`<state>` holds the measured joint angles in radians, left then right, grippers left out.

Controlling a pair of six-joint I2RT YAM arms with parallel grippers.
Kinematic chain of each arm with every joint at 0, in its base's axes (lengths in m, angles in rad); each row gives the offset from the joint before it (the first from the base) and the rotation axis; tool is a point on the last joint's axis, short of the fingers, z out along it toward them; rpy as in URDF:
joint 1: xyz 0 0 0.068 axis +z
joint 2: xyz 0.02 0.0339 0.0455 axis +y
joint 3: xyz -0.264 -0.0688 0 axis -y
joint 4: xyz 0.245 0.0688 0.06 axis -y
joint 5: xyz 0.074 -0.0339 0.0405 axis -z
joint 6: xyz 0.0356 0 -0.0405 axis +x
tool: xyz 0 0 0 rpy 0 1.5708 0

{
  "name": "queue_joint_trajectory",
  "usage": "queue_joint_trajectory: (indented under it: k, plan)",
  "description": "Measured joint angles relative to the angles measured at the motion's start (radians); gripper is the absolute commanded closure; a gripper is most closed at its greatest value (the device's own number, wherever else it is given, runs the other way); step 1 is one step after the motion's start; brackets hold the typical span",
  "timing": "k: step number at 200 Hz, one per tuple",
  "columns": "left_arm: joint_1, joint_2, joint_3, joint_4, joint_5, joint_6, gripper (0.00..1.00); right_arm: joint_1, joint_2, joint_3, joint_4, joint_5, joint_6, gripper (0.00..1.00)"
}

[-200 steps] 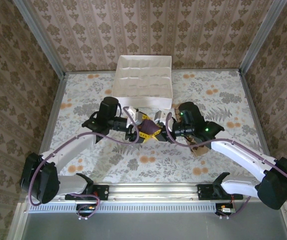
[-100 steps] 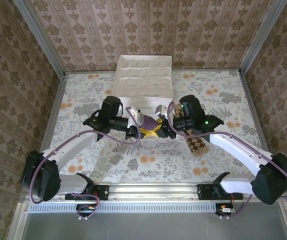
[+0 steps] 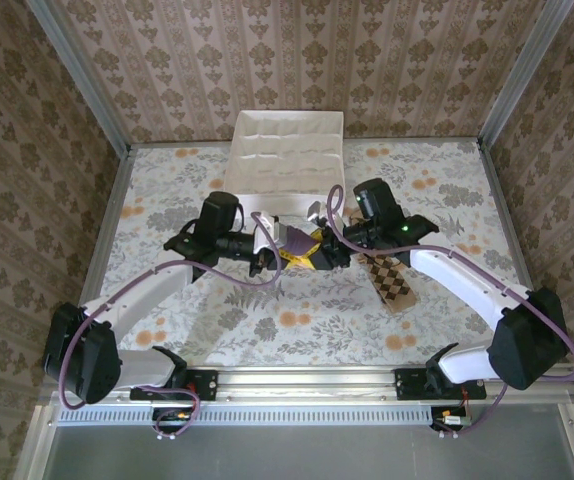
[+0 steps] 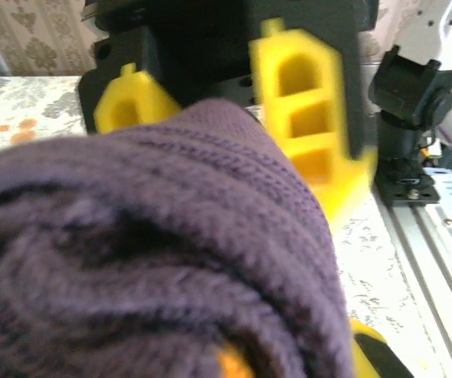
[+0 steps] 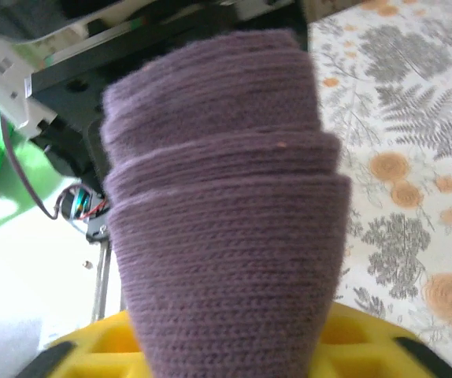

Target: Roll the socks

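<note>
Looks like a handoff: left fingers (image 4: 358, 337) just clamped the rolled purple sock (image 3: 297, 243) above the counter (image 3: 187, 180), right fingers (image 5: 383, 335) easing off it (can't tell if released yet), so the checked sock (image 3: 392, 283), flat by the right arm, comes next.

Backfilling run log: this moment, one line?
purple sock: rolled | left end effector: at sock, grip unclear | right end effector: at sock, grip unclear | checked sock: flat, unrolled

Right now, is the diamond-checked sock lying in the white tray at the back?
No, the diamond-checked sock lies flat on the table, on the near side of the white tray and apart from it.
</note>
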<state>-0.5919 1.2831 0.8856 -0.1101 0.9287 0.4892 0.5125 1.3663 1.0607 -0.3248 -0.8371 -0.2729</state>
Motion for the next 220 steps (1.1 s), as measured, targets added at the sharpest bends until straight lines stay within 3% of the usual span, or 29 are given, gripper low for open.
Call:
queue_joint_trajectory:
  k: [36, 75, 116, 139, 182, 220]
  plan:
    - [0.034, 0.039, 0.097, -0.042, -0.166, -0.003, 1.00, -0.064, 0.000, 0.000, 0.090, 0.078, 0.064, 0.42]
    - [0.122, 0.258, 0.397, -0.140, -0.376, -0.033, 1.00, -0.158, 0.046, 0.071, 0.113, 0.230, 0.182, 0.40]
    - [0.169, 0.565, 0.768, -0.298, -0.560, -0.044, 1.00, -0.202, 0.268, 0.332, 0.031, 0.462, 0.296, 0.52]
    - [0.174, 0.744, 0.981, -0.411, -0.649, -0.040, 1.00, -0.222, 0.411, 0.486, -0.044, 0.587, 0.352, 0.53]
    - [0.175, 0.992, 1.285, -0.599, -0.742, 0.002, 1.00, -0.273, 0.576, 0.565, -0.132, 0.674, 0.447, 0.52]
    - [0.175, 1.043, 1.351, -0.664, -0.755, 0.022, 1.00, -0.283, 0.672, 0.607, -0.173, 0.658, 0.481, 0.52]
